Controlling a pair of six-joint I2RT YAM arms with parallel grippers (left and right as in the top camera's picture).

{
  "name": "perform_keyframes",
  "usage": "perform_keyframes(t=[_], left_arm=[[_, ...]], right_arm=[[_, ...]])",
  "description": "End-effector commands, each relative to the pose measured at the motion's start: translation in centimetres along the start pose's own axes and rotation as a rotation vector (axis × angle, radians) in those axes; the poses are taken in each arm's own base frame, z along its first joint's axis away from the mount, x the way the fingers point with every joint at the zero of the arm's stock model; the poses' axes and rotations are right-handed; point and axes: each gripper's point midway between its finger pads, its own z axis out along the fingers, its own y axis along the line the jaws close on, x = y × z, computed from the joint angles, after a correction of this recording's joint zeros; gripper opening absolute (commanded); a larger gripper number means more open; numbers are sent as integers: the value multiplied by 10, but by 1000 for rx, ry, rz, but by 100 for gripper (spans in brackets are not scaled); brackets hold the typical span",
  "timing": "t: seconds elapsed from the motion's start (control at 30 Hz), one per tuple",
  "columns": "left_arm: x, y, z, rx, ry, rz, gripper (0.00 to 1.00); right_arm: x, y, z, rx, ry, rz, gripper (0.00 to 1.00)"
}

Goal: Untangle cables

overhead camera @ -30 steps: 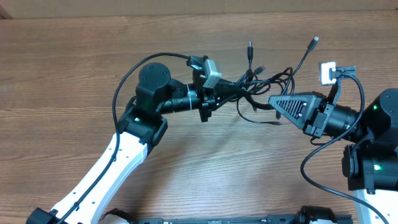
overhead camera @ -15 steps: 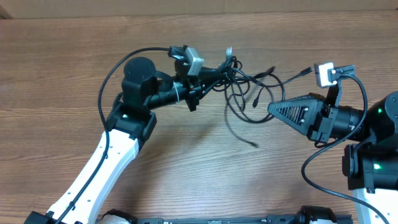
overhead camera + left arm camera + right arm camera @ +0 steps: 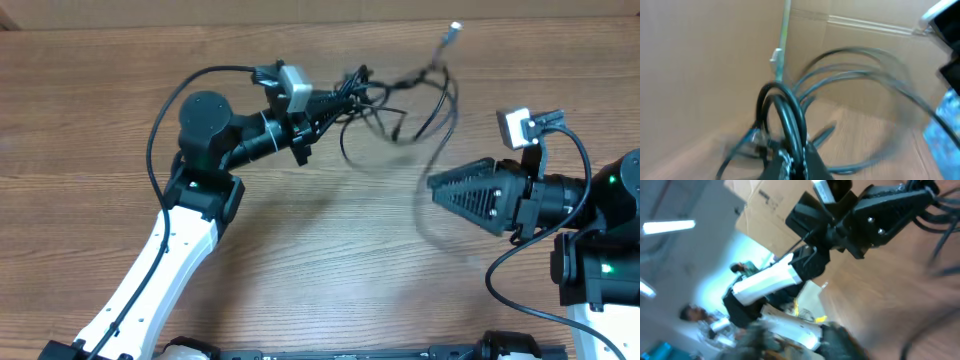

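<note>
- I count two arms and one tangled bundle of cables (image 3: 400,85); the strands are too blurred to count.
- The left gripper (image 3: 318,108) points toward 3 o'clock, clamped tight on the bundle near the table's (image 3: 100,100) 12 o'clock edge.
- One silver-tipped plug (image 3: 452,30) sticks out toward 1 o'clock.
- The right gripper (image 3: 437,187) points to 9 o'clock; I cannot tell its jaw opening.

"What does my wrist look at?"

"The left arm (image 3: 765,282): a white sleeve and a black head, slanting across the top. The cables (image 3: 942,202) spill from its jaws at the upper right edge, smeared."

"And under it?"

"Wooden worktop (image 3: 875,300), with a dark streak (image 3: 912,337) curving through my lower right corner. I cannot tell whether it is a cable."

"Behind?"

"A cardboard box (image 3: 767,207), a ceiling light (image 3: 667,226) and two blurred people (image 3: 690,314) on the left."
</note>
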Motion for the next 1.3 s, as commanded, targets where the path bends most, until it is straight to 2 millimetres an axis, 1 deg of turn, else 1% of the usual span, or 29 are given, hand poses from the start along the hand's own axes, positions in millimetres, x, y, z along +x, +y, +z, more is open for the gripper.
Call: perform_keyframes(t=[0.0,0.07,0.17,0.2,0.4,0.47,0.6,0.7,0.8,0.87,0.97,1.03,1.1,1.2,1.27], left_arm=[[-20,-19,-3,101,-48,73,4],[-27,-24,-4,124,-71,110,4],[-32,-26,-4,127,-88,133,4],[-32,-26,-4,128,-91,136,4],[-32,-28,-5,140,-90,140,4],[-34,-33,-3,154,-97,150,4],[-35,-50,4,202,-110,163,4],[-34,-66,12,245,-114,164,4],[-33,-78,16,277,-116,162,4],[-33,-84,19,292,-116,160,4],[-32,-86,19,297,-116,160,4],[-33,-86,19,297,-116,160,4],[-33,-86,19,298,-115,152,4],[-32,-86,19,301,-114,152,4],[-32,-86,19,300,-114,153,4]], right_arm=[[-1,4,1,-14,18,-16,73],[-3,-1,1,-14,18,0,86],[-6,-9,1,-13,19,26,98],[-7,-11,1,-13,19,34,100],[-14,-29,2,-2,8,87,100],[-17,-36,2,7,-1,106,100],[-24,-51,2,36,-34,134,100],[-27,-56,2,49,-48,138,100],[-30,-59,2,62,-61,108,97],[-31,-61,2,75,-73,102,89],[-33,-65,1,91,-87,93,67],[-34,-66,1,96,-93,85,59],[-37,-69,0,113,-109,75,57],[-42,-74,-1,141,-139,76,56],[-44,-76,-1,153,-152,76,51]])
